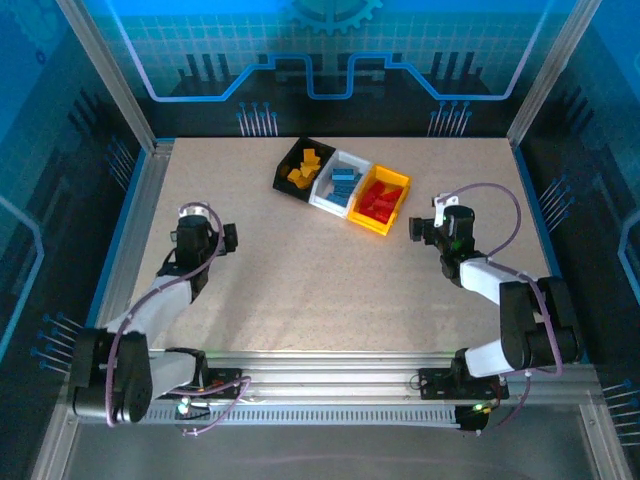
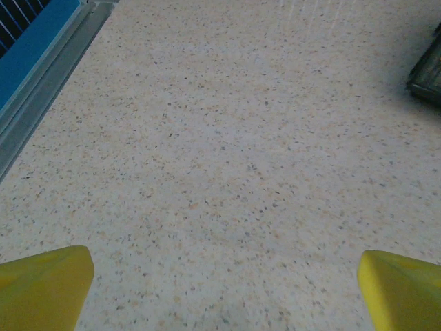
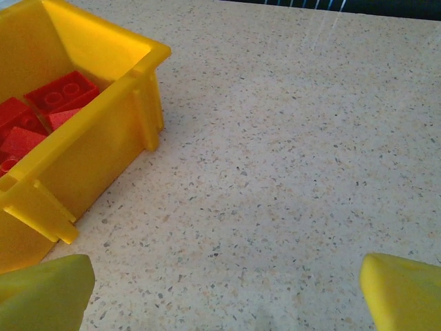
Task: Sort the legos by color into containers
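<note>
My left fingers and right fingers are spread wide and empty, the right ones just beside the yellow bin of red legos.

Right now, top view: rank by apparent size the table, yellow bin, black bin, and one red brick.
1. table, by far the largest.
2. yellow bin and black bin: they look about alike, so I won't rank them.
3. red brick, smallest, far smaller than the bin it lies in.
</note>
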Controlling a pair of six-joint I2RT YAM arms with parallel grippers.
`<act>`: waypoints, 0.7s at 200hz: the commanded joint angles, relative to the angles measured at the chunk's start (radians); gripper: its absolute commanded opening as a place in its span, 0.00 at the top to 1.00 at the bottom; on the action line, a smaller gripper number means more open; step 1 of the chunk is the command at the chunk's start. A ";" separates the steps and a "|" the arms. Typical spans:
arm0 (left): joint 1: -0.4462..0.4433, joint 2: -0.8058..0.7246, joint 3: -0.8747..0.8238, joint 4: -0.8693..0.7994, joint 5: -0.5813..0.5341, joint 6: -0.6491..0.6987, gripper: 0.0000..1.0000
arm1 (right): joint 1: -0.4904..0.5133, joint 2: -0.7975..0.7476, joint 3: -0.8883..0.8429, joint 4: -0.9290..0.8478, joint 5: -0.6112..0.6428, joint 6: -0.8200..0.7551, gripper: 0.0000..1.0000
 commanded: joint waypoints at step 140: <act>0.068 0.340 -0.176 0.803 0.213 -0.002 0.01 | 0.000 0.007 -0.079 0.186 -0.101 -0.067 0.00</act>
